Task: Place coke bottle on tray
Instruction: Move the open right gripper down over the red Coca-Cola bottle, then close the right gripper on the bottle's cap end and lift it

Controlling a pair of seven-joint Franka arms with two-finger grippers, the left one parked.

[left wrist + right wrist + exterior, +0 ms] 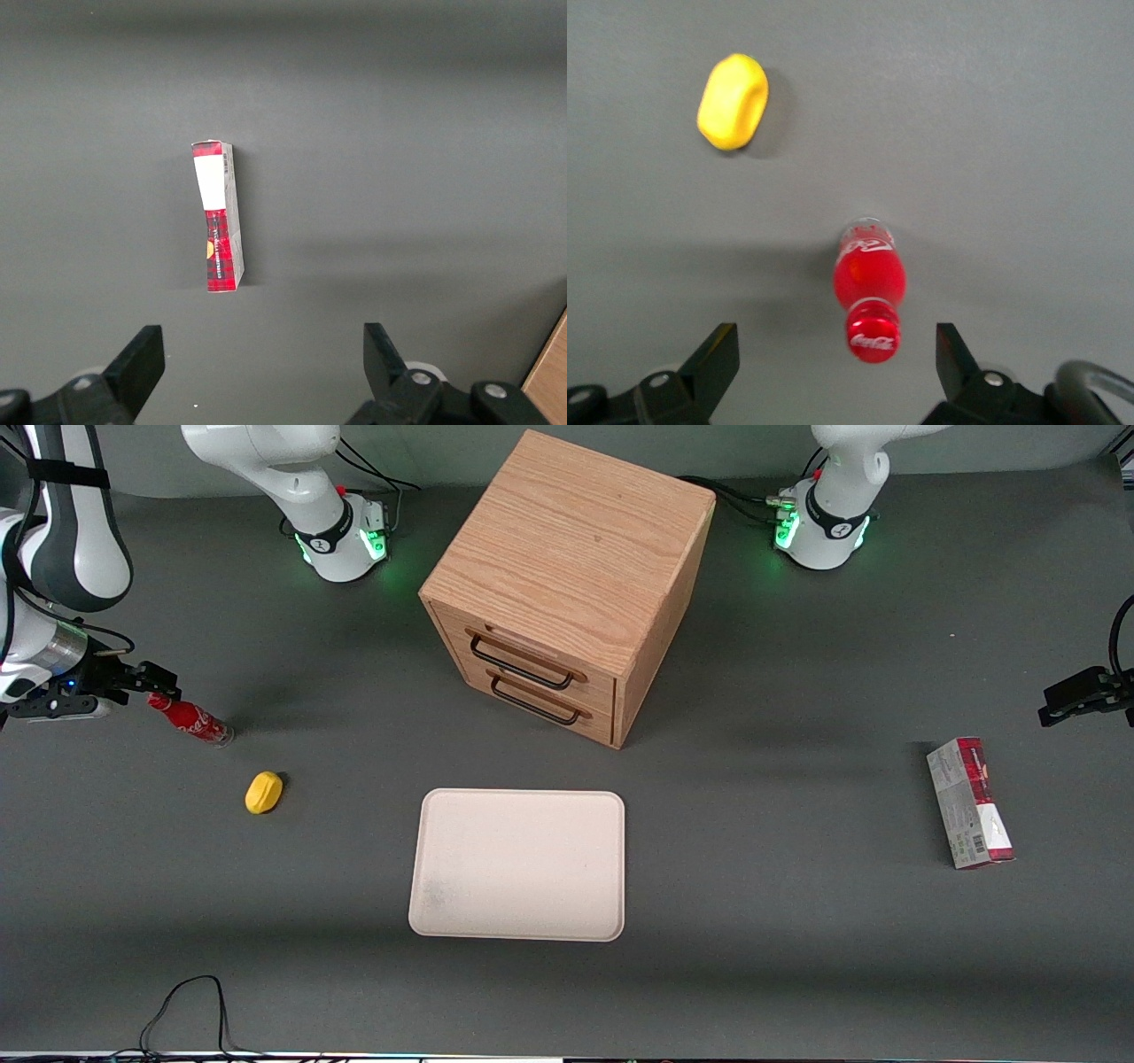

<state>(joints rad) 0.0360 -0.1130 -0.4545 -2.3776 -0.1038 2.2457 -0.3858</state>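
The coke bottle (190, 720) is small, slim and red with a red cap and white script lettering. It is on the table toward the working arm's end. In the right wrist view I look down on its cap (873, 332) and red body. My gripper (142, 695) is open and hovers well above the cap; its midpoint shows in the right wrist view (837, 345). In that view one finger shows on each side of the cap and neither touches it. The cream tray (518, 865) lies flat near the table's middle, nearer to the front camera than the bottle, with nothing on it.
A yellow lemon-shaped object (263, 792) lies between the bottle and the tray and also shows in the right wrist view (733, 101). A wooden drawer cabinet (567, 584) stands farther from the camera than the tray. A red-and-grey carton (970, 802) lies toward the parked arm's end.
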